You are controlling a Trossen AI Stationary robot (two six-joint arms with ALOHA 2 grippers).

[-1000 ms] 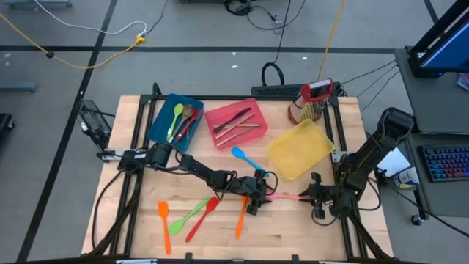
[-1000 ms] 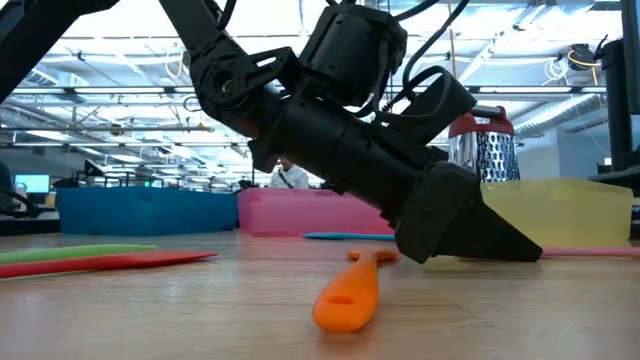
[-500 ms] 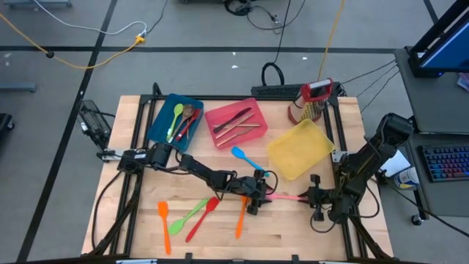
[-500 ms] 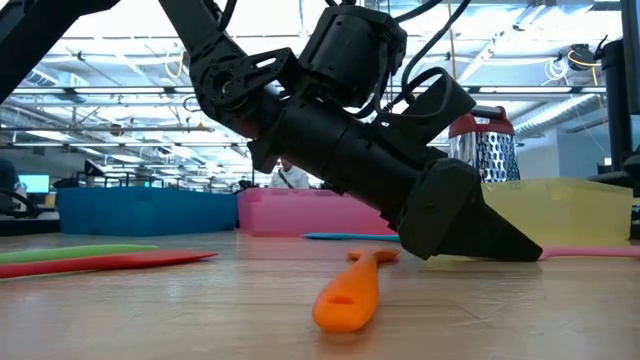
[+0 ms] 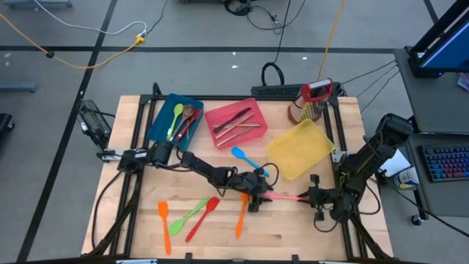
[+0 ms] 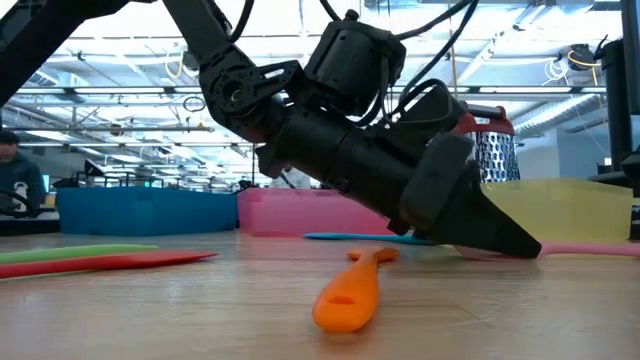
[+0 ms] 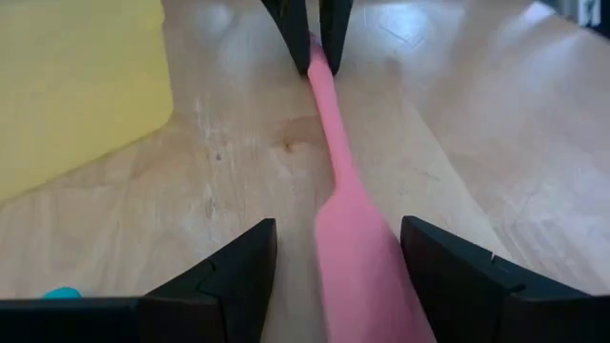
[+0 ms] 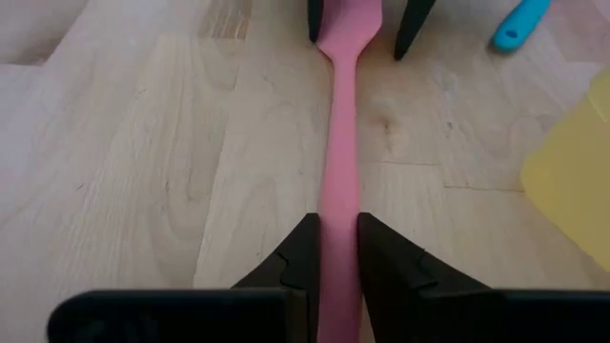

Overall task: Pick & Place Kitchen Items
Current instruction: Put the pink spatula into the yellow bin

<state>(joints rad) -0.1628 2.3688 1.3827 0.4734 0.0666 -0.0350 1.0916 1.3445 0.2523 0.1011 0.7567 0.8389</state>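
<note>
A pink spatula (image 5: 287, 196) lies on the wooden table between my two grippers, blade toward the table's left. My right gripper (image 8: 334, 259) is shut on its handle. My left gripper (image 7: 338, 250) is open, with one finger on each side of the blade (image 7: 357, 248). The blade runs close by one finger (image 7: 448, 276); whether they touch I cannot tell. In the low view the left gripper (image 6: 505, 240) slants down to the table, the pink handle (image 6: 590, 251) showing past it. My right gripper pinches the pink spatula's slim handle (image 8: 335, 205) between its two fingers, one on each long side. It comes slanting down from the table's right side, in line with the handle. The spatula stretches away from the fingers, flat along the tabletop.
An orange spatula (image 5: 240, 215), a red one (image 5: 202, 217), a green one (image 5: 189, 215) and another orange one (image 5: 163, 226) lie near the front. A blue spatula (image 5: 245, 158) lies by the yellow bin (image 5: 300, 149). A blue bin (image 5: 164, 125), a pink bin (image 5: 253, 136) and a grater (image 5: 311, 99) stand behind.
My left gripper has rolled a little about its own pointing line while staying over the pink spatula's blade. The spatula lies where it was.
</note>
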